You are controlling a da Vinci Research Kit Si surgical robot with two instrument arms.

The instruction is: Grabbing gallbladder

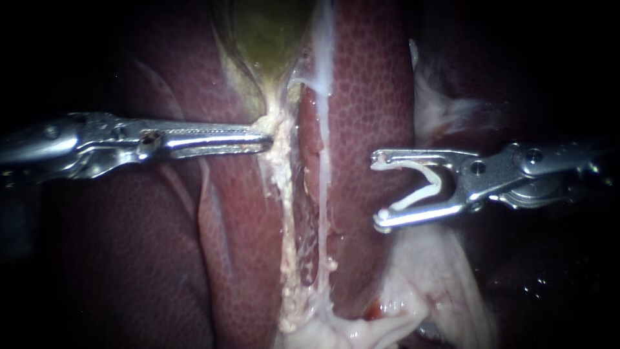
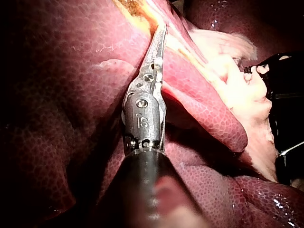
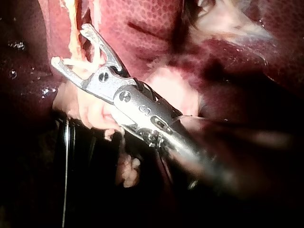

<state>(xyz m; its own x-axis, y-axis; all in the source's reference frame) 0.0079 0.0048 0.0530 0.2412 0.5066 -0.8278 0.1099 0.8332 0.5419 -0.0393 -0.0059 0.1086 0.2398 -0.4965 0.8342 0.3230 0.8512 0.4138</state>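
The gallbladder (image 1: 271,39) sits greenish at the top of the endoscope view, tapering to a narrow pale end between lobes of the liver (image 1: 368,84). My left instrument (image 1: 268,139) reaches that end. Its jaws are pressed together and seem to pinch the pale fringe there (the tips are half buried, so the bite is hard to judge). My right instrument (image 1: 378,190) hangs over the liver, well apart from the left, with an open strip of lobe between them. Its jaws stand spread, cradling a white clip (image 1: 426,184) that touches both. Pale loose tissue (image 1: 420,291) borders the liver's lower edge.
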